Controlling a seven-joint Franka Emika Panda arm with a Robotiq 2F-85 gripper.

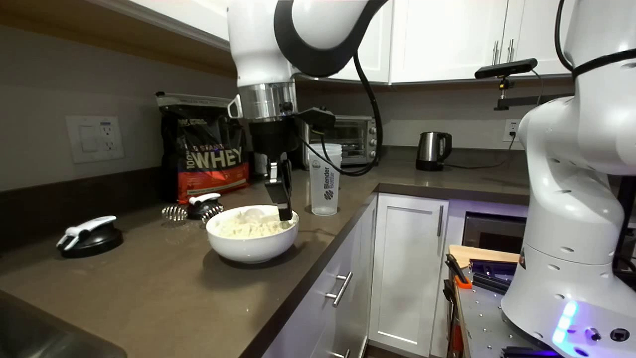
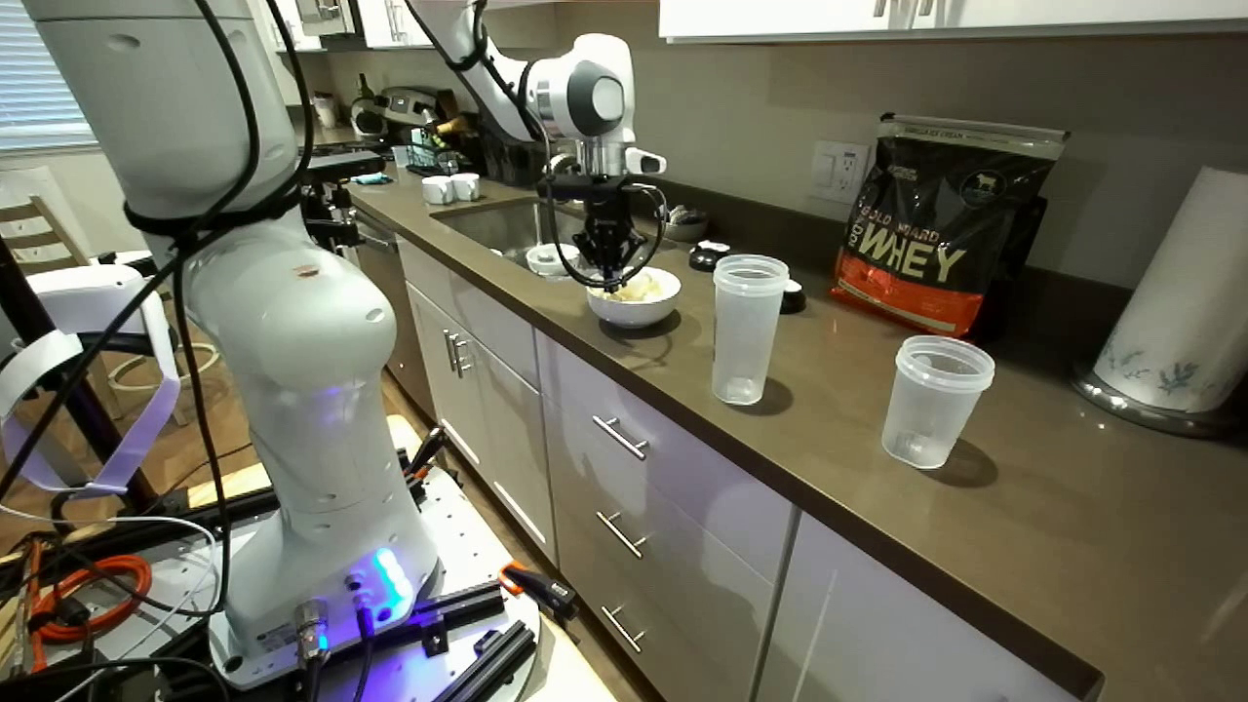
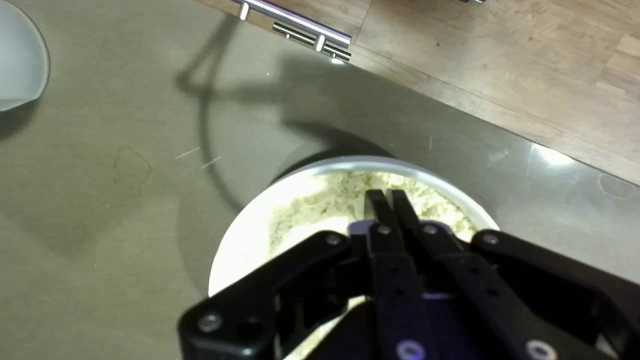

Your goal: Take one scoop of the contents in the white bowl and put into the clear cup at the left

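The white bowl (image 1: 252, 249) stands near the counter's front edge with the contents (image 1: 246, 227), a cream powder, heaped inside. Pointing down into it is my gripper (image 3: 389, 195); its fingertips are nearly together over the powder, inside the rim nearest the counter's front edge. In an exterior view the fingertips (image 1: 285, 214) reach to about rim height. A pale rounded shape (image 1: 254, 213), possibly a scoop, lies in the powder; whether a thin handle sits between the fingers is not visible. The clear cup (image 2: 746, 327), tall and see-through, stands upright beyond the bowl; part of it shows in the wrist view (image 3: 20, 57).
A shorter clear cup (image 2: 931, 405) stands farther along the counter, near a paper-towel roll (image 2: 1170, 292). Along the wall is a whey bag (image 1: 208, 154). Black lids (image 1: 92, 239) and wire whisk balls (image 1: 174, 214) lie beside the bowl. A sink (image 1: 44, 333) borders the counter.
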